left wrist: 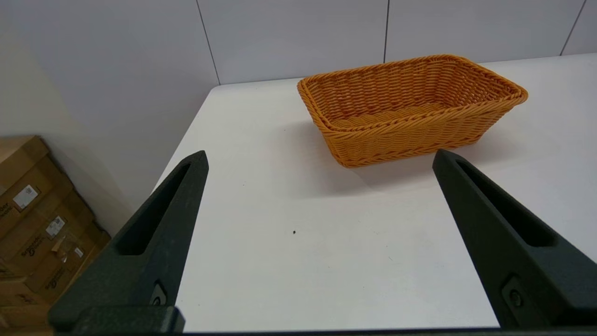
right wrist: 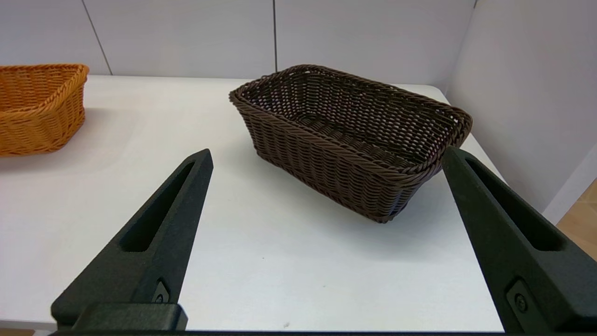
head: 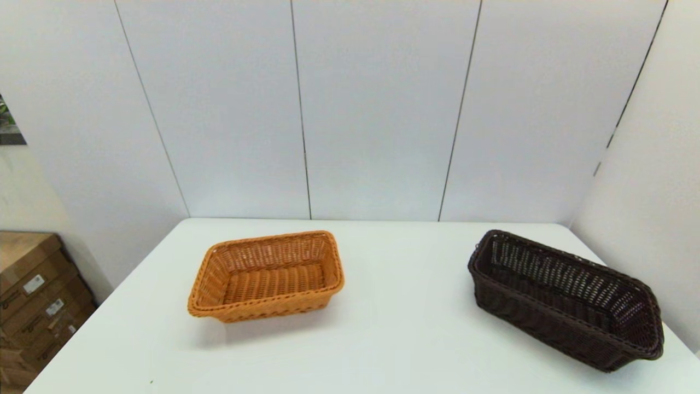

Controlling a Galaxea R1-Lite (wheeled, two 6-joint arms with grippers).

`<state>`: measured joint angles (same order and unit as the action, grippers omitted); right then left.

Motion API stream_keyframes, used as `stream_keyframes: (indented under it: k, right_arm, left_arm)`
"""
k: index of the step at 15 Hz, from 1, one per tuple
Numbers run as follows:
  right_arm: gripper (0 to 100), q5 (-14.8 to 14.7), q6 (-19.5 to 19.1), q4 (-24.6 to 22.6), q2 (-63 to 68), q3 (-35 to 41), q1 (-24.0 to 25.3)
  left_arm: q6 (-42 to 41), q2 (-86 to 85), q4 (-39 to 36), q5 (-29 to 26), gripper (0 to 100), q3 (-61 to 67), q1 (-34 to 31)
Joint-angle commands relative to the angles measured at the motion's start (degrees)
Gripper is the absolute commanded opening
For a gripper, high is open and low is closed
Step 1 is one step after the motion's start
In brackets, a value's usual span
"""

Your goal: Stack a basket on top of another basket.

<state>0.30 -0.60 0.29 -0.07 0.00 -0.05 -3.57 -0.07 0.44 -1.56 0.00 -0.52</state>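
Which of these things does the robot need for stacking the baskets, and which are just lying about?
Needed:
- dark brown basket, to be lifted
- orange-tan basket, to receive it
- right gripper, open, facing the dark basket
- left gripper, open, facing the orange one

Lying about:
- cardboard boxes beside the white table

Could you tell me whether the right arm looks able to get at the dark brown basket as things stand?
Probably yes. The right tool is open and faces the dark brown basket, with only bare table between them. The orange-tan basket sits well apart toward the left side.
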Motion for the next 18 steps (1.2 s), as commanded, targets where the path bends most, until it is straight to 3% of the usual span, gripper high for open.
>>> stream_keyframes:
  k: [1,18]
  right_arm:
    - [100,0.0,0.0,0.0,0.1,0.0,0.0]
    - [100,0.0,0.0,0.0,0.1,0.0,0.0]
  left_arm:
    - [0.0,0.0,0.0,0.0,100,0.1,0.0]
    - [-0.6,0.0,0.0,-0.2,100,0.1,0.0]
